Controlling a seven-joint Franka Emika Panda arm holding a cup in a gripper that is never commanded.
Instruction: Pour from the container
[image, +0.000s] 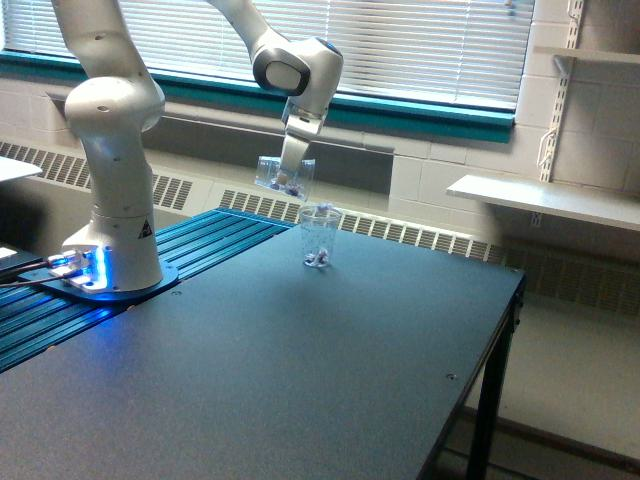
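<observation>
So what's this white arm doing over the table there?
The robot arm's gripper is holding a clear plastic container of small pinkish and dark pieces, tilted above a small clear cup that stands on the dark table. It is pouring: a few pieces already lie at the bottom of the cup, and some are still in the container.
</observation>
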